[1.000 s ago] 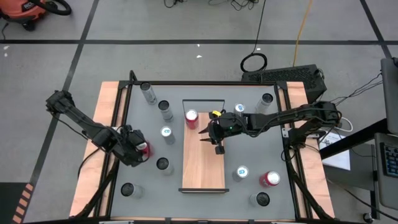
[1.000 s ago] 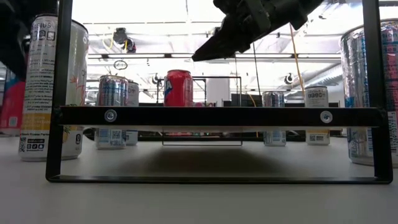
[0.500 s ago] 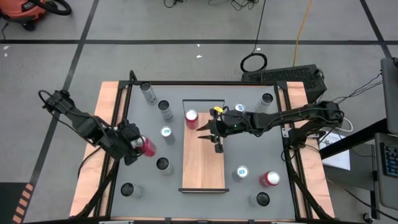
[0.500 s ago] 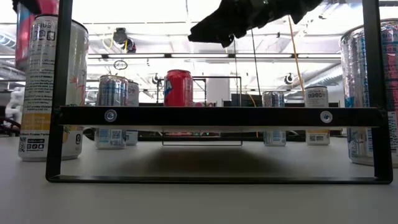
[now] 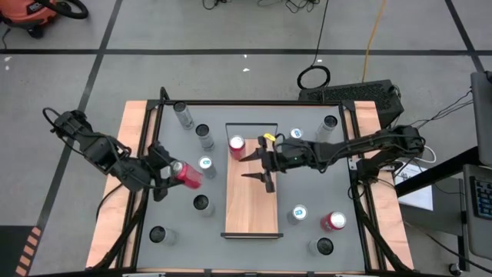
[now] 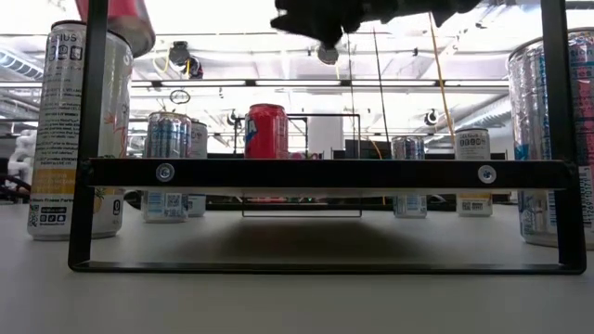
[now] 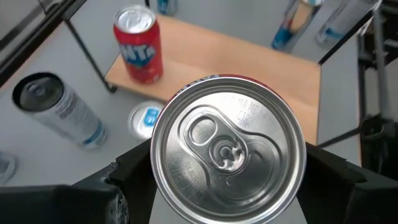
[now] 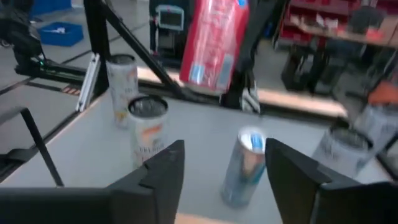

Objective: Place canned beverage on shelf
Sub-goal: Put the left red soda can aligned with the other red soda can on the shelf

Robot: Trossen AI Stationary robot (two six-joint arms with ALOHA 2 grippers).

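red can (image 5: 187, 175): aloft left of shelf (image 5: 250, 201) | left gripper (image 7: 227, 163) clamps its sides | rigid, slick, dentable; hold mid-body | right gripper (image 5: 256, 165) parted, holding nothing, above shelf

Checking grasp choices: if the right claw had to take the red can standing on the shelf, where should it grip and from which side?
Probably the red can's round body, mid-height, jaws either side. It stands upright near the shelf's wire-rail end, so come level from the open board side, where the right claw already hovers open.
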